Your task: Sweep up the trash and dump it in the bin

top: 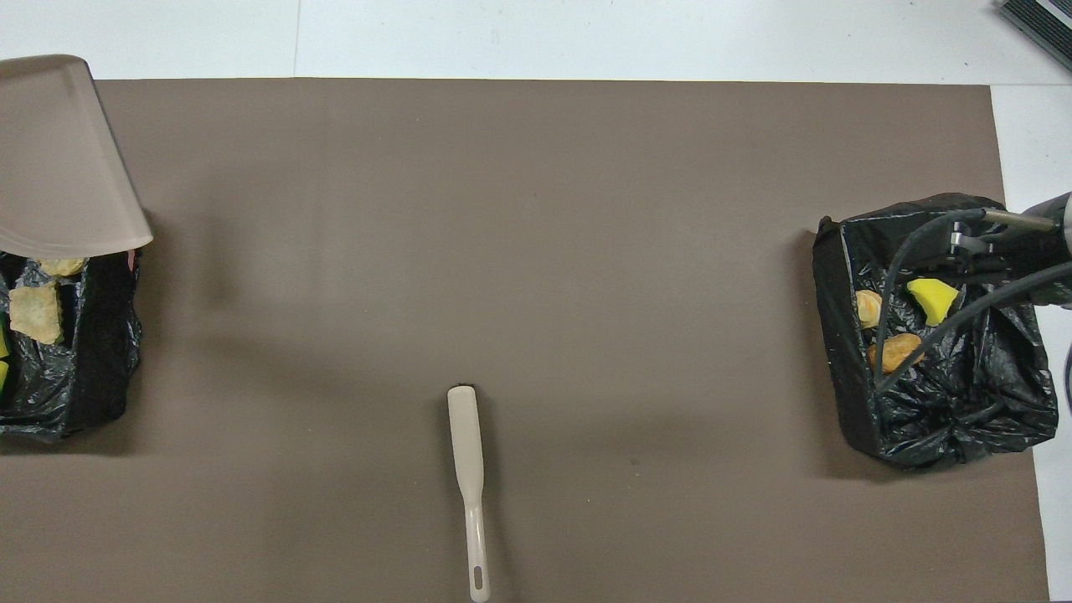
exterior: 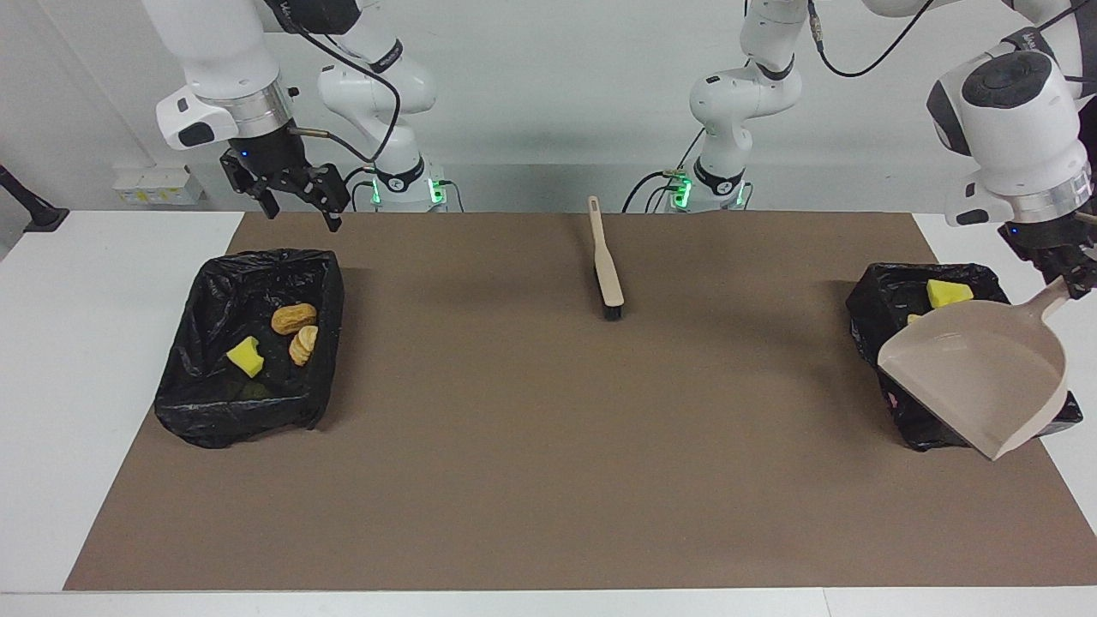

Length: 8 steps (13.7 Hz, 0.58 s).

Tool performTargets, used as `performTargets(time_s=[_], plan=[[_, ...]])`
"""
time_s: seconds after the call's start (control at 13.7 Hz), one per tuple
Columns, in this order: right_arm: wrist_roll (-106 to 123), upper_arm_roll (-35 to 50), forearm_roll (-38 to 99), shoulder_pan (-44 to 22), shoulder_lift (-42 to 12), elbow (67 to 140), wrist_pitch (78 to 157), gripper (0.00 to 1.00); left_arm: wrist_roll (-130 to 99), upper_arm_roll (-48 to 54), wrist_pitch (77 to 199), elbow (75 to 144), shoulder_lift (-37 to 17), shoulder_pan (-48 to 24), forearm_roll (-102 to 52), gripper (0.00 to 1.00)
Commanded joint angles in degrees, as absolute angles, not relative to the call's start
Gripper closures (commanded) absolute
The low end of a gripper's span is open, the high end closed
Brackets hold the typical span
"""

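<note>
A long worktop (exterior: 51,360) covered by a brown mat (exterior: 548,446) carries two bins lined with black bags, one at each end, and all the trash lies inside them.

The bin toward the right arm's end (exterior: 244,351) holds three pieces: a yellow sponge chunk (exterior: 246,356) and two tan-orange bread pieces (exterior: 294,318), side by side on the liner.

The bin toward the left arm's end (exterior: 883,296) holds the rest. In the facing view a yellow sponge chunk (exterior: 948,293) shows at the bin's end nearer the robots. In the overhead view two pale tan bread pieces (top: 35,311) show in it as well, along with slivers of yellow at the picture's edge.

The left tool (exterior: 1071,276) is pinched on the handle of a beige dustpan (exterior: 977,377) and holds it in the air over that bin. The pan tilts with its open inside facing up and covers much of the bin's contents.

The right tool (exterior: 296,190), its fingers spread apart and holding nothing, hangs in the air at its bin.

A beige hand brush (exterior: 605,261) with dark bristles lies flat on the mat between the two bins, nearer to the robots than either, its handle pointing toward them.
</note>
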<state>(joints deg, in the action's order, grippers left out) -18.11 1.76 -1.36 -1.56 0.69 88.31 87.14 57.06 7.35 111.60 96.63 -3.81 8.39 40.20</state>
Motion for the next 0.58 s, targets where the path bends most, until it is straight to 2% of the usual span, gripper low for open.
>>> performTargets(time_s=[0.0,0.22,0.51], plan=[[-16.96,2.02,-0.44,-0.88,0.35,87.45,86.31,0.00,41.20,6.86,103.82,95.54,-2.99,1.69,31.95,1.00],[-16.96,2.02,-0.44,-0.79,0.44,87.45,86.31,0.00,23.78,7.12,100.11,97.11,-1.33,-4.29,18.94,1.00],[-16.88,2.02,-0.44,-0.88,0.35,87.45,86.31,0.00,7.51,7.12,100.45,97.29,-1.93,-12.54,7.50,1.00]])
